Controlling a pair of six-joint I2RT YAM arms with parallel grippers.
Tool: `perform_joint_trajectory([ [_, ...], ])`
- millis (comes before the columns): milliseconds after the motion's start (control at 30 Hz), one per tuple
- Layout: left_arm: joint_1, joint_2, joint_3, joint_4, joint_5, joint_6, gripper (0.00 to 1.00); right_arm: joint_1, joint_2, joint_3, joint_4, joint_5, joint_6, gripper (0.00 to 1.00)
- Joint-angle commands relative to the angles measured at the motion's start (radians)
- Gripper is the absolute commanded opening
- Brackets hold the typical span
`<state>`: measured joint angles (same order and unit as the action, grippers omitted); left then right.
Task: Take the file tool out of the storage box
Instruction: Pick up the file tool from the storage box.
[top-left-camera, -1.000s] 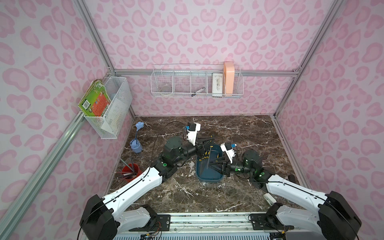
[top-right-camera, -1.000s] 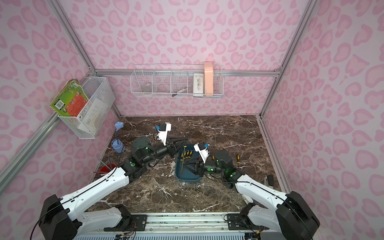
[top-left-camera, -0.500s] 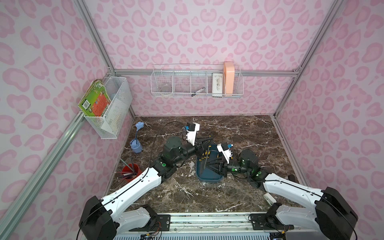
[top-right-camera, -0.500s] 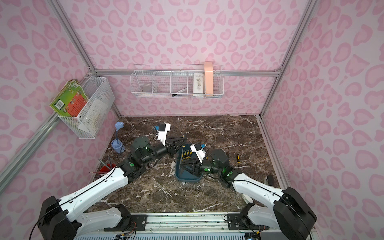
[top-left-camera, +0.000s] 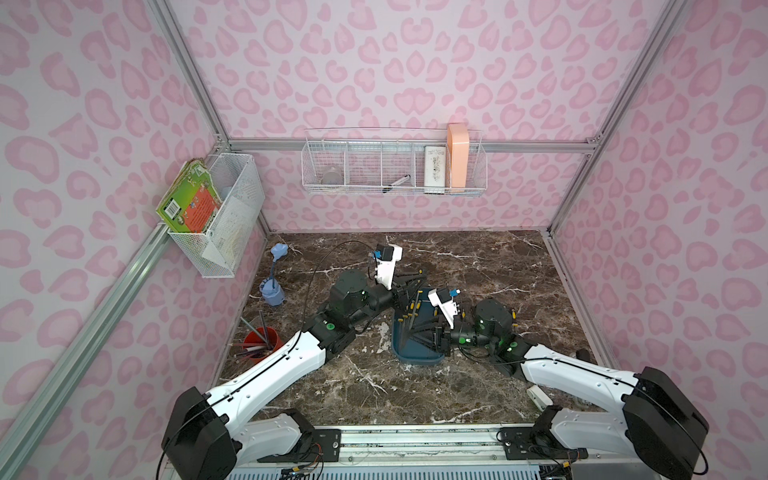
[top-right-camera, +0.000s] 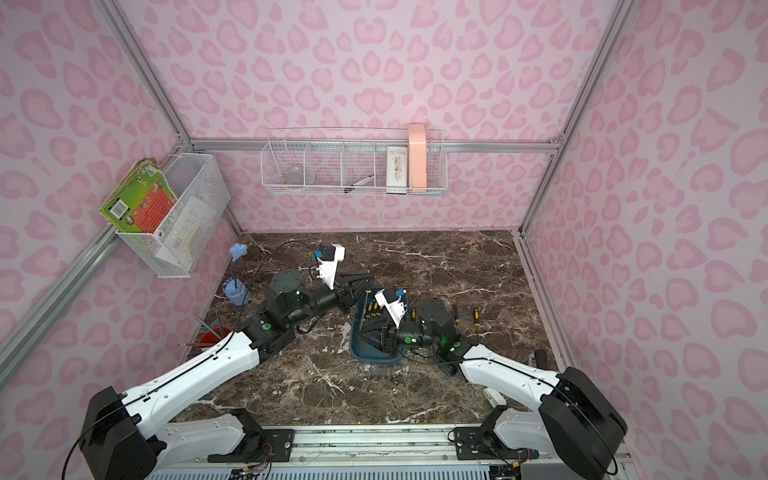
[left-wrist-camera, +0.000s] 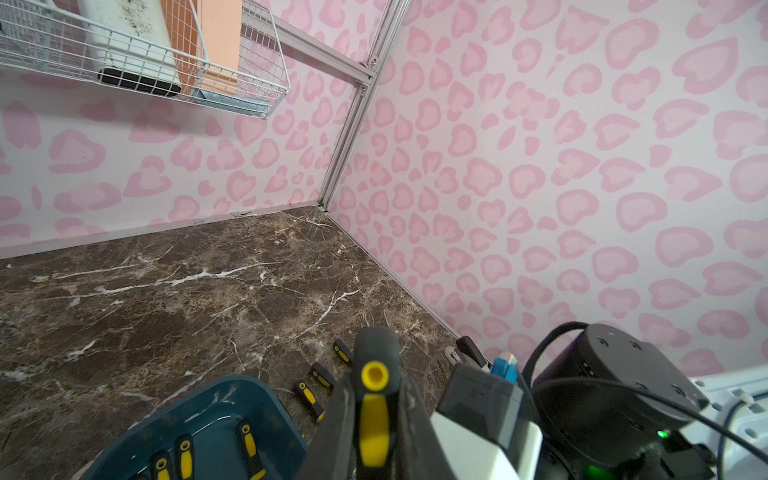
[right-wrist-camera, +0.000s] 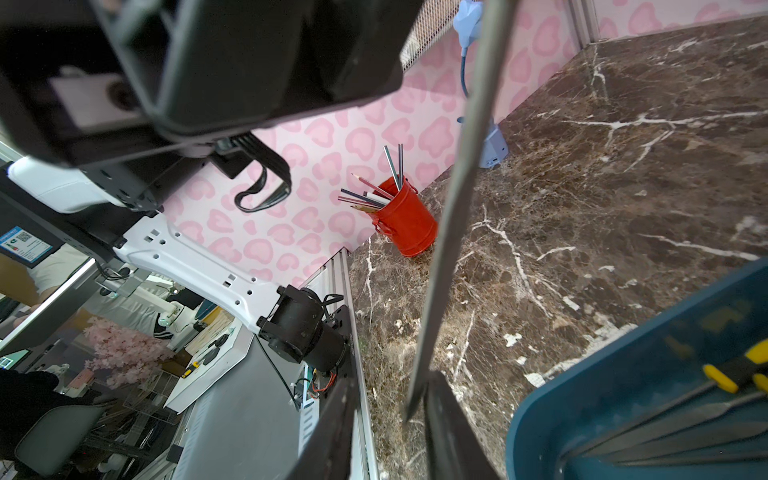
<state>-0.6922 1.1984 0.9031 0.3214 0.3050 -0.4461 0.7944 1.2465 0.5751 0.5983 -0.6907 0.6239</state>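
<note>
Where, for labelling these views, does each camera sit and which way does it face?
Top views: high over the front edge, looking down at the table; left arm and right arm show, flanking the storage box.
Left wrist: on the left arm, facing the far right corner; left gripper shows, shut on the file tool.
Right wrist: on the right arm, facing the red pen pot; right gripper and left arm show.
Shared: both wrist views show storage box and file tool.

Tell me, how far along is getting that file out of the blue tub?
Done: the left gripper has one file tool by its handle, raised above the storage box. In hand: its blade tip sits between the right gripper's open fingers. Left: laying it on the table; other files lie in the box.
</note>
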Motion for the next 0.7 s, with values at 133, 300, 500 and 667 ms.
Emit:
perform_joint_trajectory([
  [133, 0.002, 0.007, -0.002, 0.028, 0.009, -0.003, 0.0, 0.008, 0.021, 0.017, -0.007, 0.035, -0.015, 0.14],
  [300, 0.002, 0.008, 0.001, 0.014, -0.001, 0.0, 0.0, 0.008, 0.017, 0.015, -0.027, 0.071, -0.025, 0.03],
  [500, 0.002, 0.0, -0.015, 0.007, -0.029, 0.004, 0.31, 0.006, -0.014, 0.005, -0.066, 0.128, -0.045, 0.0],
  [667, 0.002, -0.01, -0.026, -0.018, -0.044, 0.004, 0.63, -0.023, -0.034, 0.057, -0.276, 0.219, -0.077, 0.0],
])
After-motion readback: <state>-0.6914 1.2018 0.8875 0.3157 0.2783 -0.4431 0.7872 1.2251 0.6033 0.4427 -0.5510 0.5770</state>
